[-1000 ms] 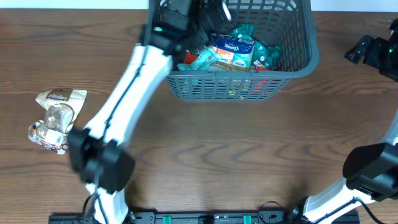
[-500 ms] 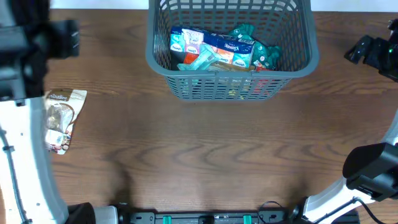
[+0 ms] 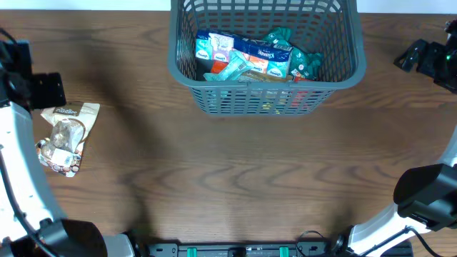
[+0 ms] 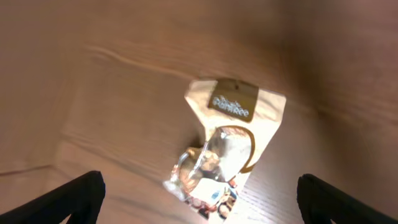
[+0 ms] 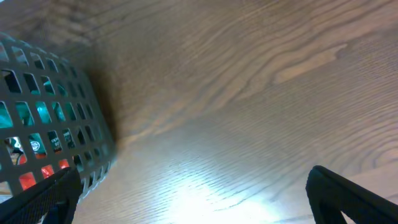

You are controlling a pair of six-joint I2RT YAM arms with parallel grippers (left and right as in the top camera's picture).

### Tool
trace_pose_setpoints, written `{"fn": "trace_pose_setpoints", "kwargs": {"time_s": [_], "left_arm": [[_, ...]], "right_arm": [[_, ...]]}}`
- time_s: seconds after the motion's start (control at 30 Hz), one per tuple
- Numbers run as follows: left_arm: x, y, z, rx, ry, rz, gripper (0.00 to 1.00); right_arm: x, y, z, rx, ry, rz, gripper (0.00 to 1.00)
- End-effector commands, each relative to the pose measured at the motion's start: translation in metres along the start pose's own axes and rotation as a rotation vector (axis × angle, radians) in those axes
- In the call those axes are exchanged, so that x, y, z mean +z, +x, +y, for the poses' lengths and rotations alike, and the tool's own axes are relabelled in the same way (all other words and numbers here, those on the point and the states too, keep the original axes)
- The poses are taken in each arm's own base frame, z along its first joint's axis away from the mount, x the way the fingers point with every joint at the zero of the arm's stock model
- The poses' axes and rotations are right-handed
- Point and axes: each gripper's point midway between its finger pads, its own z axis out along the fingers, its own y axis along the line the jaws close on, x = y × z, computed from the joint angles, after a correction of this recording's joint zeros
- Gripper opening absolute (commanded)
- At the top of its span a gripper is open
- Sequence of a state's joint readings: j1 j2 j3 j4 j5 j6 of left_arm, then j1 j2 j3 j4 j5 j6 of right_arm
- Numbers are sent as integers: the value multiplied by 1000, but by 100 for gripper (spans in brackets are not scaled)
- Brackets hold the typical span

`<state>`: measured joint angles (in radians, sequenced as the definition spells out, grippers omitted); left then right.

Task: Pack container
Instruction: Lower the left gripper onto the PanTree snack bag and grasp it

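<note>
Brown wood-grain desk (image 3: 235,178), seen from overhead. At 9 o'clock, left tool (image 4: 199,196): fingers spread wide, nothing held, raised off the desk. Below it, framed between the fingertips in the wrist view, cream pouch (image 3: 64,135) with clear window, lying flat, untouched. At the 2 o'clock edge, right tool (image 5: 189,193): likewise wide open, empty, above bare wood. At its 9 o'clock in the wrist view, slatted wall of container (image 3: 264,100), near but apart. Dark grey container placed at 12 o'clock of the desk, upright, holding assorted packets (image 3: 246,57): blue-and-white packs, teal wrappers, something red low down.
</note>
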<state>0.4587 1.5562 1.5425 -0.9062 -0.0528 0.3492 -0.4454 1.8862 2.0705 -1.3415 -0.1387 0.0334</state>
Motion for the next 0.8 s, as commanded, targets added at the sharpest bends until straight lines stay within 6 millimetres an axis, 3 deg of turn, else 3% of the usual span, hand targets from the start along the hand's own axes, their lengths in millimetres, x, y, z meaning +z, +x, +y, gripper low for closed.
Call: {"fn": "trace_pose_setpoints", "kwargs": {"time_s": [0.0,0.27,0.43,0.77], "left_arm": [[38,23,-11,72,78,54,99],[115,66,-9,109,114,199,99],[146,81,-8,107,132,257,99],[202,104,-27,109,211,317,99]], "right_arm": [[4,0,-2,-6,-6,5,99],[4,2,-1,-3,-6,14,99],[4,5,0,28,-6,29,99],[4,5,1,26,-6,26,99]]}}
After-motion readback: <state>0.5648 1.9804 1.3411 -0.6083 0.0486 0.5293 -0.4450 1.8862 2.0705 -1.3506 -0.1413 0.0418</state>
